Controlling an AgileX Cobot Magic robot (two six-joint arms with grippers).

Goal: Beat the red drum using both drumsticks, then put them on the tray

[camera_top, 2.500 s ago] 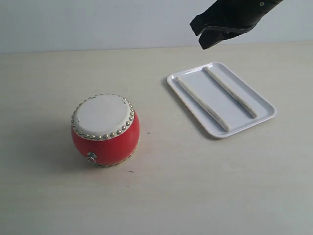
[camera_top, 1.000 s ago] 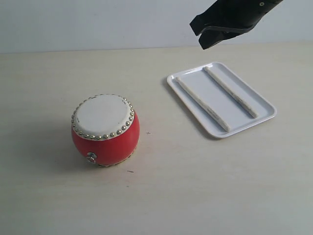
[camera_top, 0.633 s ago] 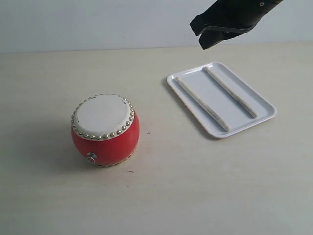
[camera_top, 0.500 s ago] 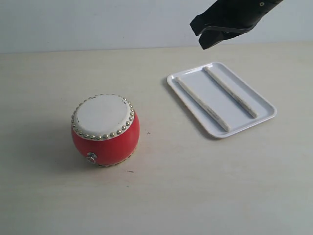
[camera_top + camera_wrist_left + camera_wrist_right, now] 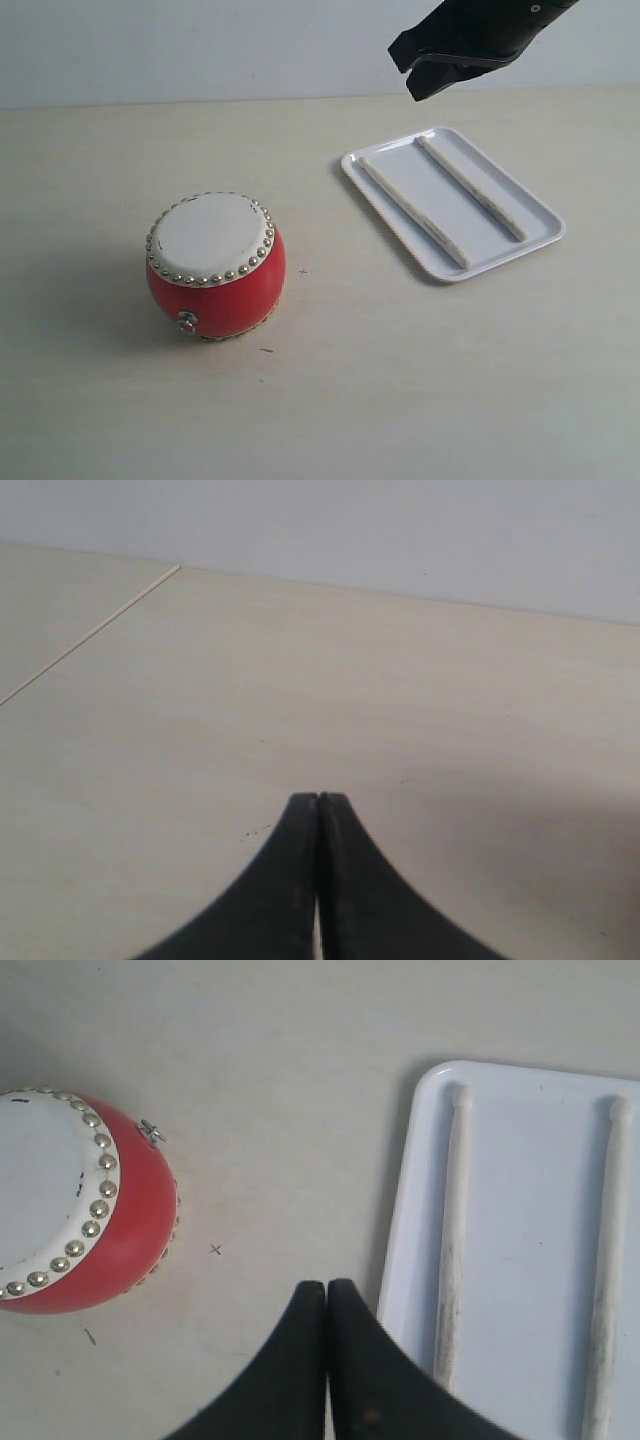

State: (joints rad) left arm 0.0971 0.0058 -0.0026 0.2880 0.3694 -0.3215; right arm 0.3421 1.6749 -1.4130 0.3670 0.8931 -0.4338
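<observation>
Two drumsticks (image 5: 413,212) parallel inside tray (image 5: 440,200) rim; red drum (image 5: 215,265) well apart; left fingers (image 5: 300,880), right fingers (image 5: 430,85) clenched, empty.

The red drum (image 5: 215,265) stands upright on the table (image 5: 400,380), left of its middle, cream skin up, a small metal ring on its near side. The tray (image 5: 443,200) lies well apart from it, toward the table's far right, set at a slant. The drumsticks (image 5: 415,212) lie in the tray – parallel, not touching. The right gripper (image 5: 405,75) hangs above the table's far edge, jaws together, empty
</observation>
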